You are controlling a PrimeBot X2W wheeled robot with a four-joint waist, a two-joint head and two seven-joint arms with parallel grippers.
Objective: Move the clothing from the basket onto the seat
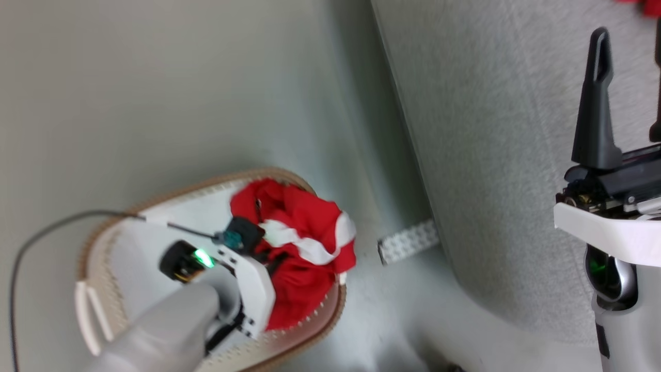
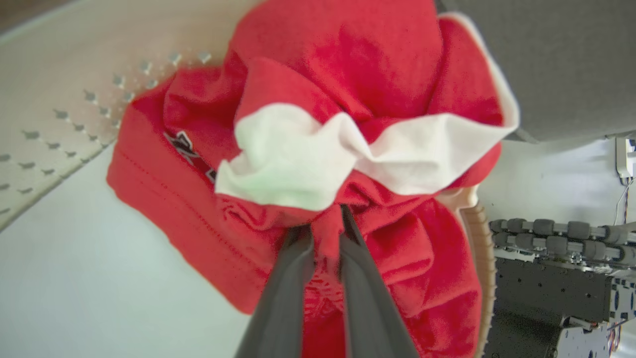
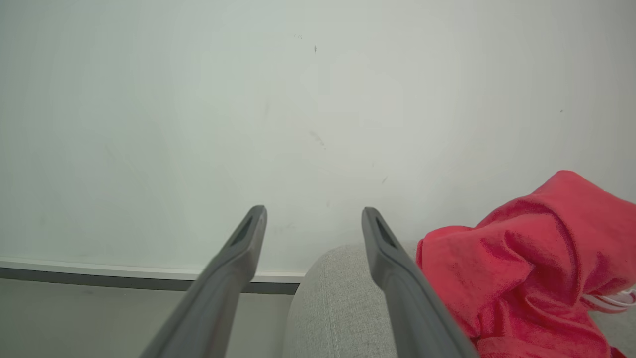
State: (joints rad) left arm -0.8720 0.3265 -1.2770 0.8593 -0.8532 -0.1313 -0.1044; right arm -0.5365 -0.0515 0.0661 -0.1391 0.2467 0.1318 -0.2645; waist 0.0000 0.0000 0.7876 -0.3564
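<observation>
The white basket (image 1: 119,248) with a tan-brown rim stands on the floor at the lower left. A bunched piece of red clothing (image 1: 299,227) with white bands lies in its right half. My left gripper (image 2: 325,232) reaches down into the basket and is shut on a fold of the red clothing (image 2: 348,74); the basket's holed wall (image 2: 74,109) shows behind. My right gripper (image 1: 627,88) hovers open over the grey seat (image 1: 490,155), holding nothing. Beyond the open right gripper (image 3: 313,219), another red garment (image 3: 536,258) lies on the seat (image 3: 338,303).
A small white perforated piece (image 1: 408,242) lies on the floor between basket and seat. A dark cable (image 1: 51,222) loops over the basket's left side. My wheeled base (image 2: 546,283) stands just past the basket rim (image 2: 484,258). A pale wall (image 3: 298,99) rises behind the seat.
</observation>
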